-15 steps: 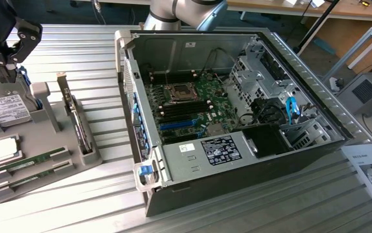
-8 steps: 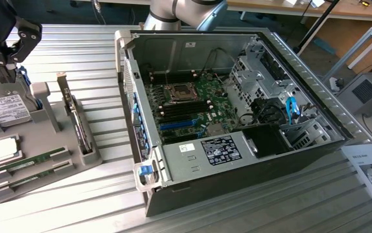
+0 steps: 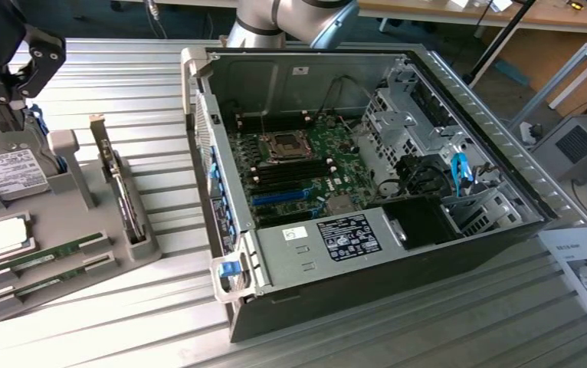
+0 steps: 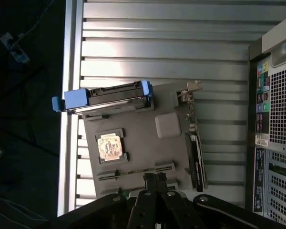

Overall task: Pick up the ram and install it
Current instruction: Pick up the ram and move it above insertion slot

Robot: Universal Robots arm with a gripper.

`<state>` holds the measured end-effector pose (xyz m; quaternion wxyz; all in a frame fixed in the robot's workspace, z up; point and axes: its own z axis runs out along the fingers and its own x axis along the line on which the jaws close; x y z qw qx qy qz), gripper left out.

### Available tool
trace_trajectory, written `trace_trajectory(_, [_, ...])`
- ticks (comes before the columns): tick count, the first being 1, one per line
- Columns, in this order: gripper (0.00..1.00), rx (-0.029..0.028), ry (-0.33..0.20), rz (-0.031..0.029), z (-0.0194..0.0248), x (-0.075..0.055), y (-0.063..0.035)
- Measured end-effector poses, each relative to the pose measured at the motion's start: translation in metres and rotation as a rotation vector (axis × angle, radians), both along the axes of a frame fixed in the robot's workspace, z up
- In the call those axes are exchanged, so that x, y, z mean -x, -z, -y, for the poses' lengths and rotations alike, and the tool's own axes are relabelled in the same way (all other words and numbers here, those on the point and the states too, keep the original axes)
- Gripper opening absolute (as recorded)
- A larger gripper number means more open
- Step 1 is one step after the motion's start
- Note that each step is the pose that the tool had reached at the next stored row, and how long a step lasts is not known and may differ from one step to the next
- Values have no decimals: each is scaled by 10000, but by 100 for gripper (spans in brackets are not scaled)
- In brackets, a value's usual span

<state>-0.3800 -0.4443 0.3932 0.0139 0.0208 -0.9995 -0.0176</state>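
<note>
A ribbed, silvery metal worktop [image 3: 375,337] reflects pale overhead light. Beyond its far edge stands a wooden desk [image 3: 539,15], with a bare metal frame [image 3: 569,73] and a grey vented box [image 3: 580,146] on the exterior view's right. Beside the worktop, the floor [image 4: 24,143] is dark, with a white power strip [image 4: 14,47] and loose cables.

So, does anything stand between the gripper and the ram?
Nothing visible does. The gripper hangs above the tray, jaws shut; the ram and its twin lie uncovered in their holders, next to the CPU.
</note>
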Motion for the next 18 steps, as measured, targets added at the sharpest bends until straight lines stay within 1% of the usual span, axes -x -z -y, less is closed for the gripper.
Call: trace_trajectory(18, [11, 0, -1308, 0, 1, 0, 0])
